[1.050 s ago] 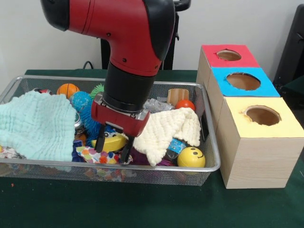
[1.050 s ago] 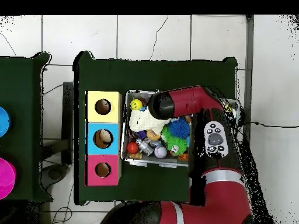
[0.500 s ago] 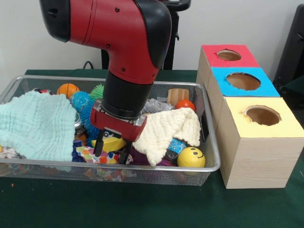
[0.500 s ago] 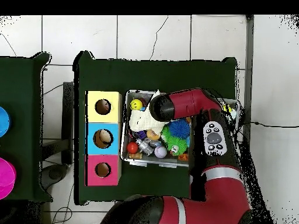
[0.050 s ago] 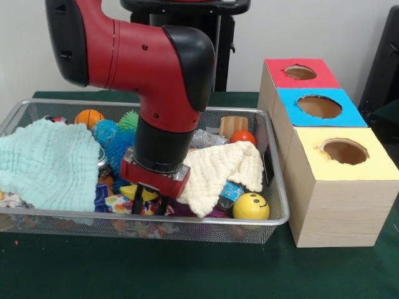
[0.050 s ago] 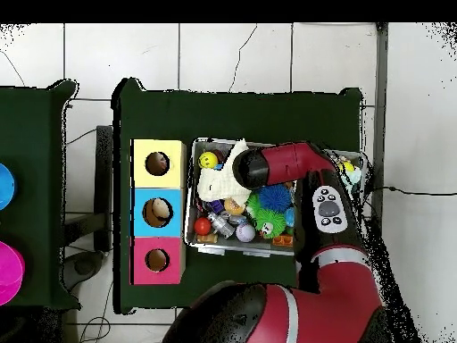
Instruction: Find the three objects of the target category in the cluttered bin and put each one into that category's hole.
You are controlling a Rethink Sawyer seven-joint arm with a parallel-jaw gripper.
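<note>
Landmark: the wire bin (image 5: 277,205) on the green table (image 5: 199,274); all places below are given against it.

Arm: the red arm (image 5: 156,75) reaches down into the bin's front middle, and from overhead it covers the middle of the bin (image 6: 268,168).

What changed: over the last second the wrist has sunk lower, and the gripper (image 5: 149,204) has gone from straddling the yellow toy (image 5: 138,192) from above to being pushed down into the clutter around it.

Claw: two dark fingers (image 5: 138,203) stand slightly apart with the yellow toy at or between them; I cannot tell whether they have clenched on it, since the wrist hides the contact.

Task's thing: the likely target is that yellow toy, near the bin's front wall, between the mint cloth (image 5: 50,162) at the left end and the cream cloth (image 5: 221,168) right of middle.

Other contents: a smiley ball (image 5: 251,205) sits in the front right corner, an orange ball (image 5: 89,117) at the back left.

Holes: three wooden boxes stand just outside the right end, with yellow top (image 5: 344,151), blue top (image 5: 319,106) and red top (image 5: 300,72); nothing is at any hole.

Meaning: the descent looks finished, so the grasp is probably next, then lift and carry rightward.

Risk: the cream cloth's edge touches the wrist and may be dragged up with it.
</note>
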